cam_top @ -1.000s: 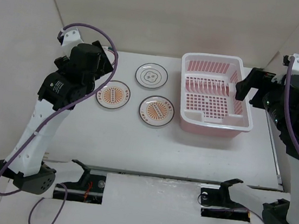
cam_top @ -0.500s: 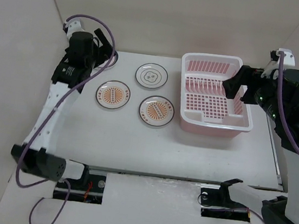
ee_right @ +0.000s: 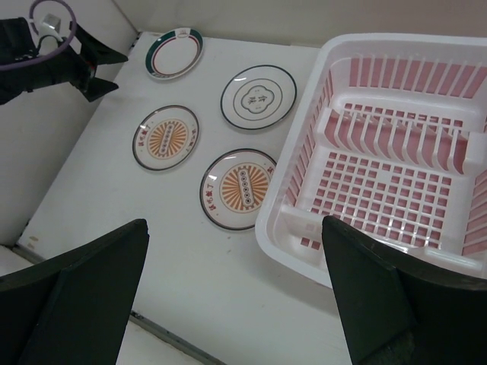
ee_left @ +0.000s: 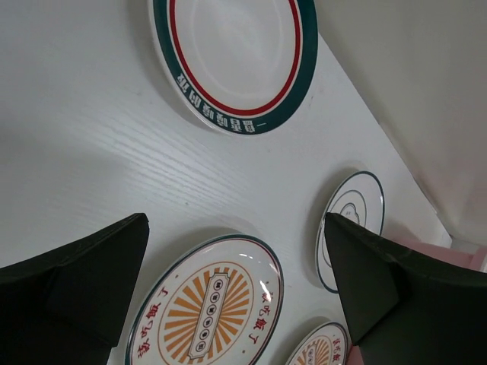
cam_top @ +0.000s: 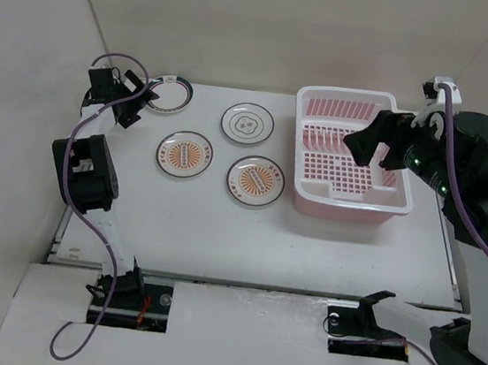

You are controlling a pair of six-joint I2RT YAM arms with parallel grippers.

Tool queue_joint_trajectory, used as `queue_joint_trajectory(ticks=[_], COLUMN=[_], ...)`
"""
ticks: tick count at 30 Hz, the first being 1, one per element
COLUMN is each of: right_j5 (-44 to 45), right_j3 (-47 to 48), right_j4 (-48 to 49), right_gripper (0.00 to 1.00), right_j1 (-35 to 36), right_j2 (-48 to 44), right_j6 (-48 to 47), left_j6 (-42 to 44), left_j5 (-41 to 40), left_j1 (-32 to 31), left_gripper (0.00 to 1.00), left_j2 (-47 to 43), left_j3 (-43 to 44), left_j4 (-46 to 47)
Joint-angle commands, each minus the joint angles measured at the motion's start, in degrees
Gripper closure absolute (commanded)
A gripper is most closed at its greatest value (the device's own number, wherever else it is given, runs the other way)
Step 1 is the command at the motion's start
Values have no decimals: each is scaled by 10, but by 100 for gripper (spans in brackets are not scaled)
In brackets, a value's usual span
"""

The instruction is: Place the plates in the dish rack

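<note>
- Shows all plates flat on the table (cam_top: 220,233), left of the rack (cam_top: 348,95).
- Places the left sunburst plate (cam_top: 184,154) and the right sunburst plate (cam_top: 256,180) near each other, with the plain plate (cam_top: 248,123) behind them.
- Adds a green-rimmed plate (cam_top: 168,93) at the far-left corner.
- Has the left gripper (ee_left: 236,228) spread wide, empty, just beside the green-rimmed plate.
- Has the right gripper (ee_right: 234,222) likewise parted, empty, raised above the rack.

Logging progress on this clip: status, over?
Left gripper open, by green-rimmed plate. Right gripper open, above dish rack. Rack empty; four plates flat on table. Nothing in the way.
</note>
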Motion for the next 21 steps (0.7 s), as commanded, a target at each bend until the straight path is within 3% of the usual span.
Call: queue_joint_trajectory(ticks=[1, 11, 21], right_j5=[-6, -1, 5], right_j3=[6, 24, 69], right_j4=[36, 36, 36], right_gripper=[0, 0, 0], right_j1=[11, 22, 32], right_j2=[-7, 33, 89], right_j6=[-5, -10, -15], left_j6=[-8, -44, -75], left_j5=[68, 21, 4], left_j1=[-6, -6, -6], left_gripper=[0, 1, 4], left_j2=[8, 74, 156], left_j3=[31, 0, 43], left_j4=[70, 156, 161])
